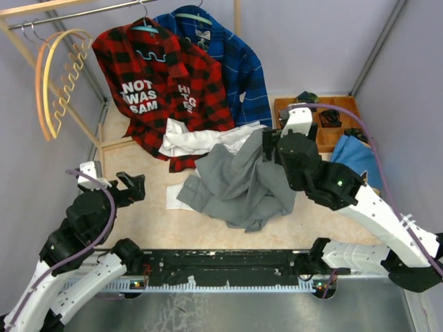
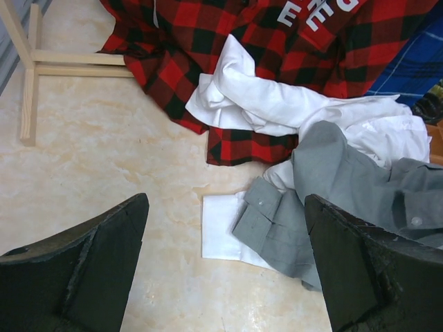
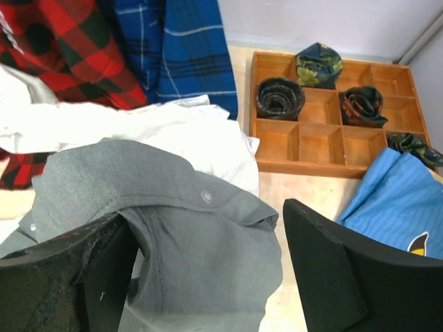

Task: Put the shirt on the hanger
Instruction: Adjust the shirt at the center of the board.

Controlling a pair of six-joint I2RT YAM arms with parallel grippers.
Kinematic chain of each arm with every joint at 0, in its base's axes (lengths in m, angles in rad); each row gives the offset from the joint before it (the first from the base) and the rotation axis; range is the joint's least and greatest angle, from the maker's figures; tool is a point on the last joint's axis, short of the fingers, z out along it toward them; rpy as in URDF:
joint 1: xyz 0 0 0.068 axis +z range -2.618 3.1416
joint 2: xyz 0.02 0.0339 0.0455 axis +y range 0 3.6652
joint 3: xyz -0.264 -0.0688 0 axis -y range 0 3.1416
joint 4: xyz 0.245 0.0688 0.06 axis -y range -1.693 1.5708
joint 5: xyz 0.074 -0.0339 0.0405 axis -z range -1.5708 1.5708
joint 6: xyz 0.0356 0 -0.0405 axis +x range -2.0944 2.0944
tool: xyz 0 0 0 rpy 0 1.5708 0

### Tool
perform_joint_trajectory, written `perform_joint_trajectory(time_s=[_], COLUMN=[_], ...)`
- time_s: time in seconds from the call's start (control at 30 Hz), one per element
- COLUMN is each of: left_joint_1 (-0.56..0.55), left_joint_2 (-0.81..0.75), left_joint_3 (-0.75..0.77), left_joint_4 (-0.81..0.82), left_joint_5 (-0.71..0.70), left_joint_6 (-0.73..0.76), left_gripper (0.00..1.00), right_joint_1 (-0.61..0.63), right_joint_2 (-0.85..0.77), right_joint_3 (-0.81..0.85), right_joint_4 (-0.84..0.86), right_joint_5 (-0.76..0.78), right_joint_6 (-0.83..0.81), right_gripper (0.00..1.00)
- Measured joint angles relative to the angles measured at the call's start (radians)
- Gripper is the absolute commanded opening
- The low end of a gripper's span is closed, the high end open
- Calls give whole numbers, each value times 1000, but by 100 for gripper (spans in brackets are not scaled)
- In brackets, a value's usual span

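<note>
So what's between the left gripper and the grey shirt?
Bare table, then a white cuff beside the shirt, in the top view.

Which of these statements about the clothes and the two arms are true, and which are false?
1. The grey shirt hangs on the rail. False: it lies crumpled on the table, and the pale hanger hangs bare.
2. The red plaid shirt has white lettering. True.
3. The left fingers are closed on a white shirt. False: they are open and hold nothing.
4. The wooden tray has rolled-up pieces of fabric in some compartments. True.
5. The right fingers are spread apart at the grey shirt. True.
</note>
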State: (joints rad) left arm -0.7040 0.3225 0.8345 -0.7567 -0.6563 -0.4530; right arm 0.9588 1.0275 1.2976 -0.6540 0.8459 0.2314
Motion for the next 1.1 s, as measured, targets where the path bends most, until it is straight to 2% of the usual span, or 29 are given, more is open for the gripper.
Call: perform_joint_trajectory(time_s=[0.17,0.3,0.43,0.57,0.7,0.73,0.77,0.9,1.1], left_joint_1=[0,0,0,0,0,0,0,0,0], left_joint_2=[36,66,164,348,518,582,594,724,776], left_joint_3=[-4,-15,-20,8,57,79,84,89,-48], left_joint_4=[10,59,177,342,504,570,583,769,1092], left_joint_5=[26,108,321,555,787,887,905,1184,1436], left_joint_6=[13,55,126,188,231,238,240,200,59], left_gripper=[99,99,99,99,93,91,89,84,79], right_joint_1=[0,0,0,0,0,0,0,0,0], right_joint_2=[-16,-7,-27,-85,-172,-188,-202,-237,-242], right_joint_3=[85,76,-32,-159,-242,-249,-251,-251,-251], right_joint_4=[-132,-170,-114,-31,50,60,71,100,101], right_joint_5=[-12,-99,-254,-415,-571,-594,-613,-638,-639], right_joint_6=[97,121,97,62,21,13,9,4,4], right_gripper=[80,77,77,77,76,75,75,74,73])
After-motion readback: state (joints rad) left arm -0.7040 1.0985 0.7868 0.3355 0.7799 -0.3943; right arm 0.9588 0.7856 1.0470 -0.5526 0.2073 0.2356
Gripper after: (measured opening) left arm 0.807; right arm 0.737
